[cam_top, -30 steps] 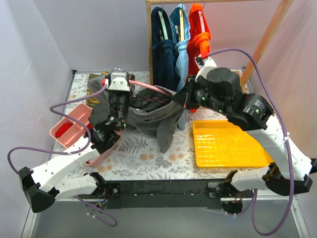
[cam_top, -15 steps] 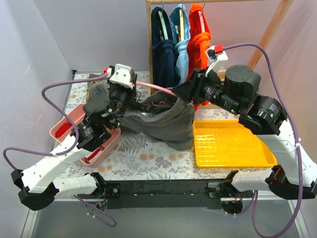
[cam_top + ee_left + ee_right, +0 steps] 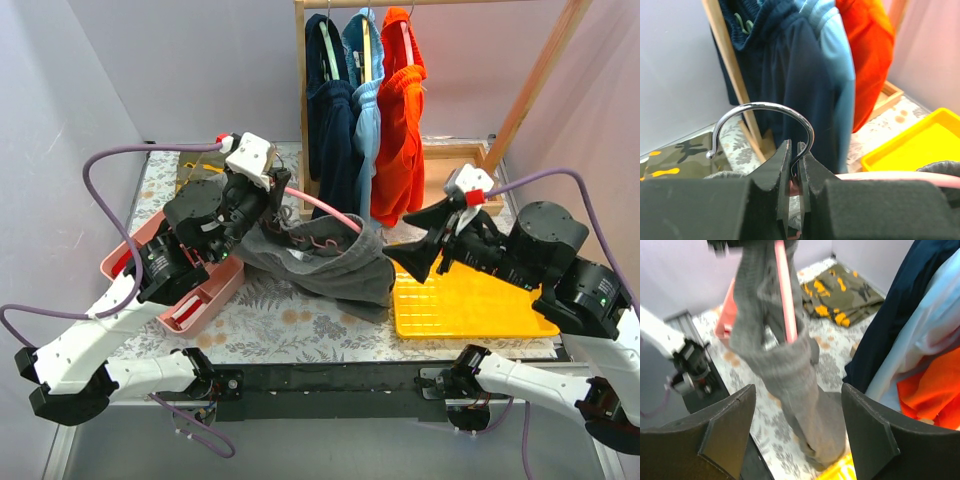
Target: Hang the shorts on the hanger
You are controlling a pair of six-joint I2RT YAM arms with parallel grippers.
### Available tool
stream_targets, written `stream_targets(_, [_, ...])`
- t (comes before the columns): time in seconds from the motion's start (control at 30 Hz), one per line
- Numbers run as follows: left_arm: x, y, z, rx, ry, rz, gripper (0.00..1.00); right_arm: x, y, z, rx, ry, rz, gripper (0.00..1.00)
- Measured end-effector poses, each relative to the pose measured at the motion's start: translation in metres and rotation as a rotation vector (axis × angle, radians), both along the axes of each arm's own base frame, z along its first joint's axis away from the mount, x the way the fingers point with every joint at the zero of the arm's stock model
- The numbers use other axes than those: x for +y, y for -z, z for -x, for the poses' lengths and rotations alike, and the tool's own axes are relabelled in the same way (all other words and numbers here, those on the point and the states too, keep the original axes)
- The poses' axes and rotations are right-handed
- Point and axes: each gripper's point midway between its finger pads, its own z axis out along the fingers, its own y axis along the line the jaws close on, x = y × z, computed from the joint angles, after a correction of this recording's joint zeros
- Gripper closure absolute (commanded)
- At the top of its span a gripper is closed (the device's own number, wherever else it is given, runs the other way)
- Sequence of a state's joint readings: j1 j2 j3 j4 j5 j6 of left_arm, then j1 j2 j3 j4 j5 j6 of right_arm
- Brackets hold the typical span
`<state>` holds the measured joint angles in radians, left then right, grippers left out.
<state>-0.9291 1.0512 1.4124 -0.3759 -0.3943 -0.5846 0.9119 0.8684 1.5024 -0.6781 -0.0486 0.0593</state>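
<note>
The pink hanger (image 3: 325,208) is held up over the table by my left gripper (image 3: 268,203). In the left wrist view the jaws are shut on the stem of its metal hook (image 3: 764,107), and my left gripper (image 3: 795,156) shows the pink arm (image 3: 880,175) running off to the right. The dark grey shorts (image 3: 325,262) hang over the hanger's right arm and sag to the table. My right gripper (image 3: 413,256) stands open to the right of the shorts, apart from them. In the right wrist view the shorts (image 3: 790,375) dangle beyond my right gripper (image 3: 800,432), under the pink bar (image 3: 786,295).
A yellow tray (image 3: 470,300) lies under the right gripper. A pink bin (image 3: 150,262) sits at the left. A wooden rack (image 3: 300,90) at the back carries navy, light blue and orange clothes. A camouflage garment (image 3: 840,300) lies at the back left.
My right gripper has opened, let go of the shorts and drawn back right and nearer, over the tray. The shorts' right end has dropped. The left arm has kept the hanger and shifted slightly.
</note>
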Motion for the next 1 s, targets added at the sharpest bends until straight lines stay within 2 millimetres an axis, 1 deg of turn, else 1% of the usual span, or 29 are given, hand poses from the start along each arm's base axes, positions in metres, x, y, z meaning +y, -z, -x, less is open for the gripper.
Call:
stream_targets(0.1, [-0.001, -0.008, 0.006, 0.007, 0.03, 0.021, 1.0, -0.003, 0.021, 0.008, -0.015, -0.045, 0.067, 0.23])
stream_targets(0.2, [-0.003, -0.013, 0.011, 0.014, 0.054, 0.032, 1.0, -0.001, 0.028, 0.01, -0.026, -0.08, 0.103, 0.22])
stream_targets(0.37, [-0.005, -0.008, 0.014, 0.037, 0.075, 0.024, 1.0, 0.001, 0.043, 0.009, -0.022, -0.097, 0.169, 0.22])
stream_targets(0.6, [-0.007, -0.003, 0.014, 0.059, 0.082, 0.009, 1.0, 0.012, 0.07, 0.005, 0.009, -0.141, 0.241, 0.24])
stream_targets(0.7, [-0.008, -0.002, 0.014, 0.065, 0.083, 0.006, 1.0, 0.019, 0.082, 0.003, 0.035, -0.158, 0.268, 0.29])
stream_targets(0.73, [-0.009, -0.001, 0.014, 0.066, 0.086, 0.005, 1.0, 0.02, 0.084, 0.003, 0.04, -0.16, 0.273, 0.33])
stream_targets(0.8, [-0.011, 0.0, 0.014, 0.07, 0.091, 0.001, 1.0, 0.022, 0.087, 0.001, 0.045, -0.162, 0.278, 0.36])
stream_targets(0.9, [-0.014, 0.001, 0.013, 0.075, 0.096, 0.0, 1.0, 0.027, 0.086, -0.001, 0.044, -0.167, 0.274, 0.46])
stream_targets(0.93, [-0.015, 0.002, 0.012, 0.076, 0.097, -0.001, 1.0, 0.029, 0.087, -0.002, 0.045, -0.169, 0.273, 0.52])
stream_targets(1.0, [-0.016, 0.002, 0.012, 0.079, 0.098, 0.0, 1.0, 0.036, 0.087, -0.005, 0.046, -0.173, 0.271, 0.6])
